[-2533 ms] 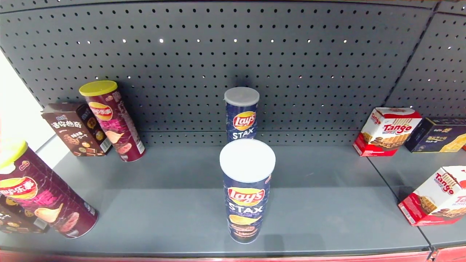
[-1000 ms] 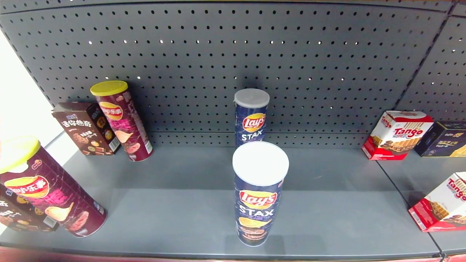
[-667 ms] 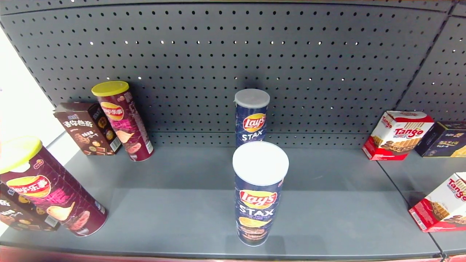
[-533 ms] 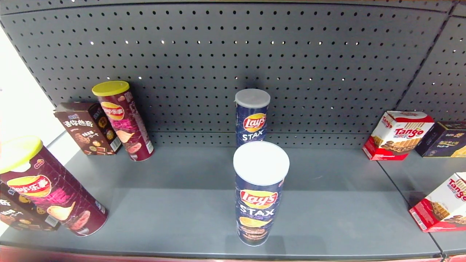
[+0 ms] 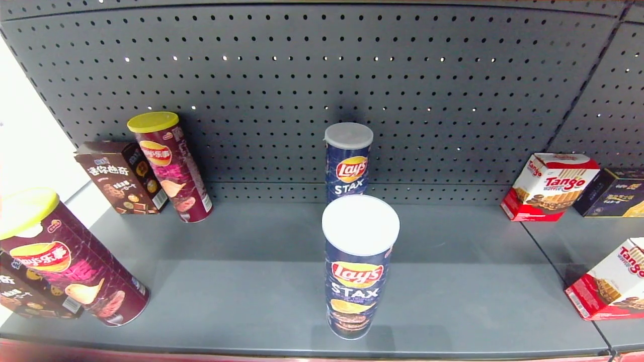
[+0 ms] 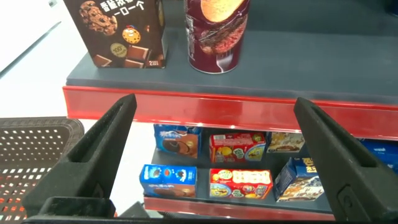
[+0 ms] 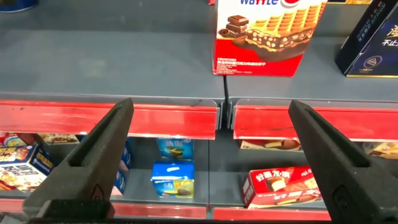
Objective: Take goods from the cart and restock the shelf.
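Observation:
On the grey shelf a blue chip can stands upright near the front edge. A second blue can stands behind it at the pegboard. My left gripper is open and holds nothing, in front of the red shelf edge. A brown cookie box and a maroon can stand just beyond that edge. My right gripper is open and holds nothing, facing the shelf edge below a red-and-white wafer box.
Maroon yellow-lidded cans and cookie boxes fill the shelf's left. Wafer boxes and a dark blue box sit right. A black mesh cart lies by the left gripper. Lower shelves hold small boxes.
The whole head picture has shifted a little to the right since the earliest frame, so the camera moved. Nothing on the shelf has moved.

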Available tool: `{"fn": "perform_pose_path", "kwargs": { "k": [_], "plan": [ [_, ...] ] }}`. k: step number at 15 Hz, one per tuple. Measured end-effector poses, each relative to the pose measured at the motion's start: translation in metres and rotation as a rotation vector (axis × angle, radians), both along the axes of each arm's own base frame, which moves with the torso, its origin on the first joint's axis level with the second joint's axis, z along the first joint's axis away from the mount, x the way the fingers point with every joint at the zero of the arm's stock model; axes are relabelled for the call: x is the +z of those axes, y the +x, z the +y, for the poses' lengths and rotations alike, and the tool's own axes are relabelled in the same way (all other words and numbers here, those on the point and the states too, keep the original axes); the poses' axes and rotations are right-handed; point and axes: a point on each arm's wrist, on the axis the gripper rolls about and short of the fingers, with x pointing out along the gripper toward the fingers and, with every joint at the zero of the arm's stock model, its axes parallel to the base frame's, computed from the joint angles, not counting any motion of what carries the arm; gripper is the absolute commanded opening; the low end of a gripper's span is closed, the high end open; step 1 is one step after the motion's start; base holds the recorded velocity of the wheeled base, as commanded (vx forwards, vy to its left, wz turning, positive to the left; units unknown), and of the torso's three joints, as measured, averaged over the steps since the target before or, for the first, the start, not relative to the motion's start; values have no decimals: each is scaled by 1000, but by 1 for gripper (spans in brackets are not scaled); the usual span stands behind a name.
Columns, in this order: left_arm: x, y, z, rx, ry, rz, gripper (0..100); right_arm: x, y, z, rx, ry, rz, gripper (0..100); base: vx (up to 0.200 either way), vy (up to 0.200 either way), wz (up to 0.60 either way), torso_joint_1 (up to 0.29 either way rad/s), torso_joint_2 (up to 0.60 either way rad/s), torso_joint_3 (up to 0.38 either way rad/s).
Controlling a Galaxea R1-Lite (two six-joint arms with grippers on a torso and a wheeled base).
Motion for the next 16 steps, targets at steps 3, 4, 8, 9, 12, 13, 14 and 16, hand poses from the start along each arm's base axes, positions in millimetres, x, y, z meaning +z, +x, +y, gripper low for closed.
{"fn": "perform_pose_path", "kwargs": {
  "k": [3,4,8,9,12,13,14,16],
  "plan": [
    [0,0,0,0,-1,0,100,0,0,0,0,0,0,100,-67,0,0,1,2,-1],
    [0,0,0,2,-1,0,100,0,0,0,0,0,1,100,0,0,0,0,0,0],
    [0,0,0,1,0,0,100,0,0,0,0,0,1,100,0,0,0,0,0,0],
    [0,0,0,0,0,1,100,0,0,0,0,0,1,100,0,0,0,0,0,0],
    [0,0,0,0,-1,0,100,0,0,0,0,0,1,100,-67,0,0,1,-1,1],
    [0,0,0,0,0,0,100,0,0,0,0,0,0,100,0,0,0,0,0,0],
    [0,0,0,-1,0,0,100,0,0,0,0,0,1,100,0,0,0,0,0,0],
    [0,0,0,0,0,-1,100,0,0,0,1,0,0,100,0,0,0,0,0,0]
  ]
}}
